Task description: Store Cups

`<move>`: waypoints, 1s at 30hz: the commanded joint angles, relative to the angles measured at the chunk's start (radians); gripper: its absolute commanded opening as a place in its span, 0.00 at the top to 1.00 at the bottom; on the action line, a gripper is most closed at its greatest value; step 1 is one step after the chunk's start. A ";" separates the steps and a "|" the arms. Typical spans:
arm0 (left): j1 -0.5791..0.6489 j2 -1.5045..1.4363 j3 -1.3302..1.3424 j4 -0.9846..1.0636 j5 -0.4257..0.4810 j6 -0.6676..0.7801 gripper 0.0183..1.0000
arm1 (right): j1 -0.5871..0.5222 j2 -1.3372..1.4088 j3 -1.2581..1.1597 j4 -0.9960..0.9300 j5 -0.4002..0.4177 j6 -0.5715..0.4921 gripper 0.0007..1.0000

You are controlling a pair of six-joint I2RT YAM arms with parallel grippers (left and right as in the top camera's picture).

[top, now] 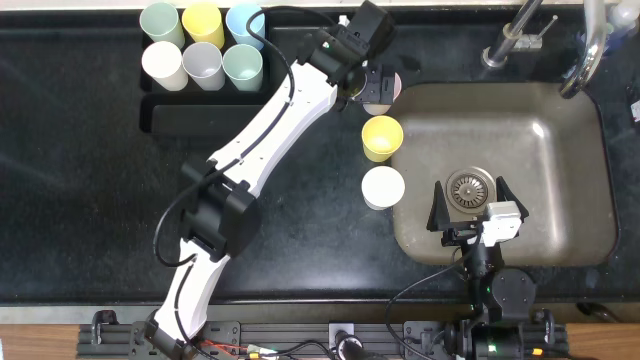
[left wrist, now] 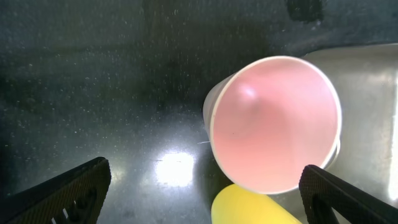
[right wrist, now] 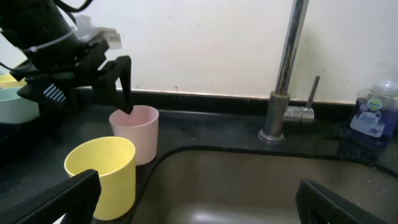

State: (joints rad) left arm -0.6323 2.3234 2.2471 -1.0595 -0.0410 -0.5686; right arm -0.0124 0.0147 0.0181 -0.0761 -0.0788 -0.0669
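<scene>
The left hand hangs with its black, ribbed fingers spread wide over the pink cup. This smooth, tapered tumbler stands upright on the speckled dark surface at the corner of the steel sink. Just beside it are a yellow cup, cut off in the left wrist view, and a white cup. The right hand hangs open above the sink. Well apart, six pastel cups stand in a black tray.

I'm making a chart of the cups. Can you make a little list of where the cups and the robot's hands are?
Stored: six cups upright in the tray, two rows
Loose: pink cup, yellow cup, white cup, on the counter beside the sink
Left gripper: over the pink cup, jaws open
Right gripper: over the sink, jaws open
</scene>
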 commanded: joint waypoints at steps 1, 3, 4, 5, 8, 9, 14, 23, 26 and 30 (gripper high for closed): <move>0.010 0.040 0.018 -0.005 0.003 -0.013 0.00 | -0.001 -0.011 -0.013 0.005 -0.002 0.003 0.00; 0.010 0.044 0.018 -0.005 0.002 -0.013 0.00 | -0.001 -0.011 -0.013 0.005 -0.002 0.003 0.00; 0.010 0.047 0.018 -0.005 0.002 -0.013 0.00 | -0.001 -0.011 -0.013 0.005 -0.002 0.003 0.00; 0.011 0.049 0.018 -0.005 0.002 -0.013 0.00 | -0.001 -0.011 -0.013 0.005 -0.002 0.003 0.00; 0.016 0.060 0.018 -0.002 0.002 -0.014 0.00 | -0.001 -0.011 -0.013 0.005 -0.002 0.003 0.00; 0.018 0.062 0.018 0.003 0.002 -0.014 0.00 | -0.001 -0.011 -0.013 0.005 -0.002 0.003 0.00; 0.024 0.063 0.018 0.033 0.002 -0.017 0.29 | -0.001 -0.011 -0.013 0.005 -0.002 0.003 0.00; 0.024 0.064 0.016 0.047 0.018 -0.016 0.84 | -0.001 -0.011 -0.013 0.005 -0.002 0.003 0.00; 0.024 0.068 0.015 0.056 0.025 -0.017 0.98 | -0.001 -0.011 -0.013 0.005 -0.002 0.003 0.00; 0.024 0.077 0.015 0.060 0.025 -0.017 0.98 | -0.001 -0.011 -0.013 0.005 -0.002 0.003 0.00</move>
State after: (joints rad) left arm -0.6086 2.3661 2.2471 -1.0019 -0.0261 -0.5850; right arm -0.0124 0.0147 0.0181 -0.0761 -0.0788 -0.0669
